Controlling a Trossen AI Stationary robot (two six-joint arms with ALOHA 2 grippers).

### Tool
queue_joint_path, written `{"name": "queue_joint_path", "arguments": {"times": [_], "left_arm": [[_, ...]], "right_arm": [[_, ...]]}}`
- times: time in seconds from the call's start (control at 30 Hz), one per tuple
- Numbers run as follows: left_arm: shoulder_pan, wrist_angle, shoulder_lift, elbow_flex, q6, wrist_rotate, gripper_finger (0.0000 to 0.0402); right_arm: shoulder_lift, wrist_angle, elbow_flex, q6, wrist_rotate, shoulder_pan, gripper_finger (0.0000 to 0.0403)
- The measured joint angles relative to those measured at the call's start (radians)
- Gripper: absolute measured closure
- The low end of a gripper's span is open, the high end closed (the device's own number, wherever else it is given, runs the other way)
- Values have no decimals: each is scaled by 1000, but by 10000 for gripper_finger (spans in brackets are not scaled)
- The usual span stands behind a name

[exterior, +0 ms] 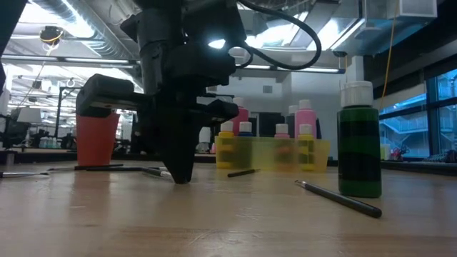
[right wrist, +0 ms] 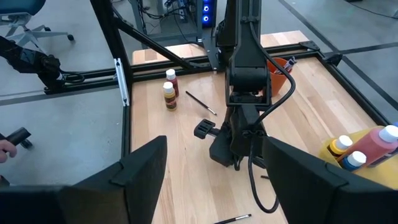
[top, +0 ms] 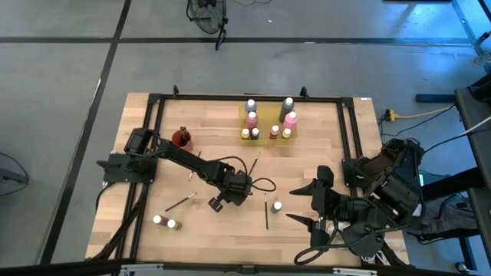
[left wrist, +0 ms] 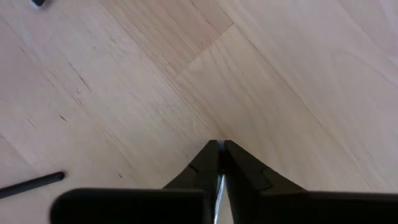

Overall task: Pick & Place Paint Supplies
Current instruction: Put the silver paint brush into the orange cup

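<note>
Left claw [left wrist: 220, 149] pinched shut on table [left wrist: 280, 74]; held item hidden.

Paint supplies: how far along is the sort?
Done: a cluster of bottles stands in the yellow tray. In hand: the left gripper is down at mid-table, shut on something thin I can't identify. Left: loose brushes, two small bottles and another bottle. Right gripper waits open.

No legible text, labels, brands or numbers in any view: the paint bottles [top: 290, 119], the green bottle [exterior: 359, 148] and the tabletop [top: 207, 123] show no readable markings.
</note>
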Motion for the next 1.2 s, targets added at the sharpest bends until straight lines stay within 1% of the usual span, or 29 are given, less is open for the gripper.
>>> {"name": "queue_joint_path", "arguments": {"times": [0.2,0.37,0.43,0.53,0.73,0.9,1.0,1.07,1.2], "left_arm": [[0,-6,0,0,-1,5,397],[1,-12,-20,-1,-50,-1,398],[0,-21,-43,-4,-66,-23,398],[3,-94,-98,-15,-72,-93,399],[35,-135,-264,-8,-127,-122,399],[73,-97,-450,3,-260,-184,399],[107,-14,-568,-12,-342,-187,399],[130,73,-654,-37,-369,-188,399],[179,256,-813,-144,-409,-190,399]], "right_arm": [[0,0,0,2,0,0,135],[0,0,0,3,0,0,135],[0,1,0,3,0,0,135],[0,1,0,1,0,0,135],[0,1,0,-5,1,0,135],[0,1,0,-7,2,0,135],[0,0,0,-8,8,0,135],[0,2,0,-12,8,0,135],[0,2,0,-13,9,0,135]]}}
